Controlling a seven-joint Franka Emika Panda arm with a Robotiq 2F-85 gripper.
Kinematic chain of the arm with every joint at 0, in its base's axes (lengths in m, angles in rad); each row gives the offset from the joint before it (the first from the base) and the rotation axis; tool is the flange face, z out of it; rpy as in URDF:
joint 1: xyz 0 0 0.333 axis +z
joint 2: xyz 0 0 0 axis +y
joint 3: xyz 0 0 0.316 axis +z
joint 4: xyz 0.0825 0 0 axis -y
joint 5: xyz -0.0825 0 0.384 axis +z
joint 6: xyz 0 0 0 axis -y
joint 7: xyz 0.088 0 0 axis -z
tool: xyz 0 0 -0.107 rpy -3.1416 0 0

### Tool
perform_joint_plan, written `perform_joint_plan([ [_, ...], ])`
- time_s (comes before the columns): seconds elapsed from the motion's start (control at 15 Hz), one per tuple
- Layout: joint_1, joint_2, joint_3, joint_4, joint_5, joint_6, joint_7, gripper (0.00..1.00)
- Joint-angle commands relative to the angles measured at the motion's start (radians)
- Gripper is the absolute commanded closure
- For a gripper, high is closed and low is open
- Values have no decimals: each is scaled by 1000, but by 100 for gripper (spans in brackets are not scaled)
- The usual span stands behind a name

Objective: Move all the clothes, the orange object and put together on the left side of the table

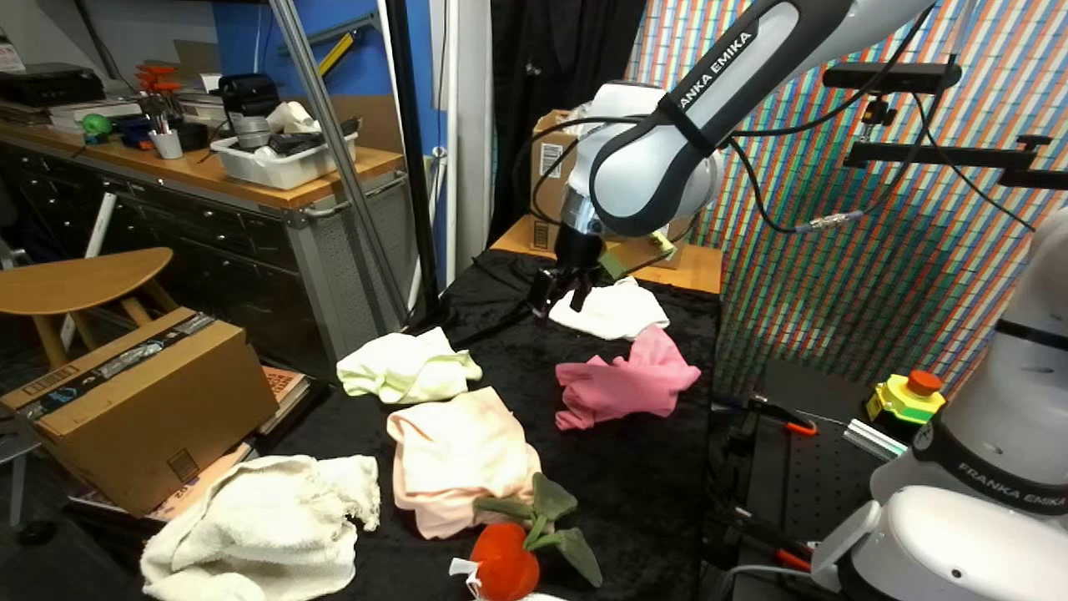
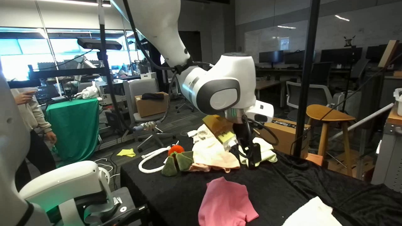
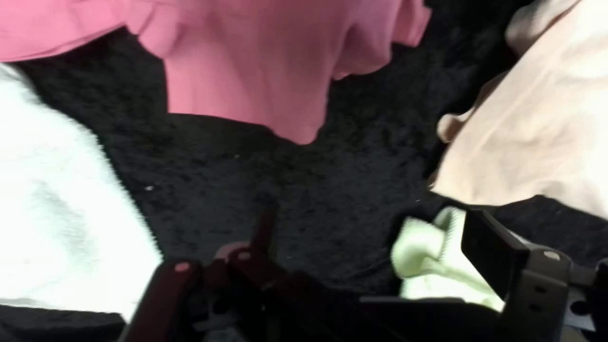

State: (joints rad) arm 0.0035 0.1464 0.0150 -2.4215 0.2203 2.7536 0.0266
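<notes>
Nearest to the camera, at lower right of an exterior view: robot base (image 1: pixel 993 434), marked FRANKA EMIKA, joined to robot arm (image 1: pixel 717 96), readable only as ANKA EMIKA, at upper right. Then table (image 1: pixel 647 492) at centre, draped in black, probably for contrast. At left of frame, cardboard box (image 1: pixel 158 409), printed, but with letters too small to read. Next in size, to be gathered: white towel (image 1: pixel 267 526) at lower left, peach cloth (image 1: pixel 463 451) at lower centre, pink cloth (image 1: pixel 626 380) right of centre, white cloth (image 1: pixel 622 313) at upper centre, pale green cloth (image 1: pixel 409 367) left of centre. By judgement, towel, peach and green ones perhaps already on the wanted side, pink and white ones yet to join. At bottom centre, just beside the peach cloth, green-leaved orange object (image 1: pixel 505 561), maybe also on purpose. At bottom of the wrist view, fingers (image 3: pixel 496 259) spread well apart, pinching nothing, ready presumably for a next grasp. Last, red-and-yellow stop button (image 1: pixel 909 401) at right, near the base likely for quick reach.
</notes>
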Motion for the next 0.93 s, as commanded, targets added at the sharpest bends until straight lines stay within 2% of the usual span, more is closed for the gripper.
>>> perform_joint_plan([
  [0.0, -72, 21, -64, 29, -32, 8, -31, 0],
  [0.33, -170, 119, -117, 171, 0, -54, -67, 0],
  [0.87, -312, 260, -114, 375, 60, -209, -171, 0],
])
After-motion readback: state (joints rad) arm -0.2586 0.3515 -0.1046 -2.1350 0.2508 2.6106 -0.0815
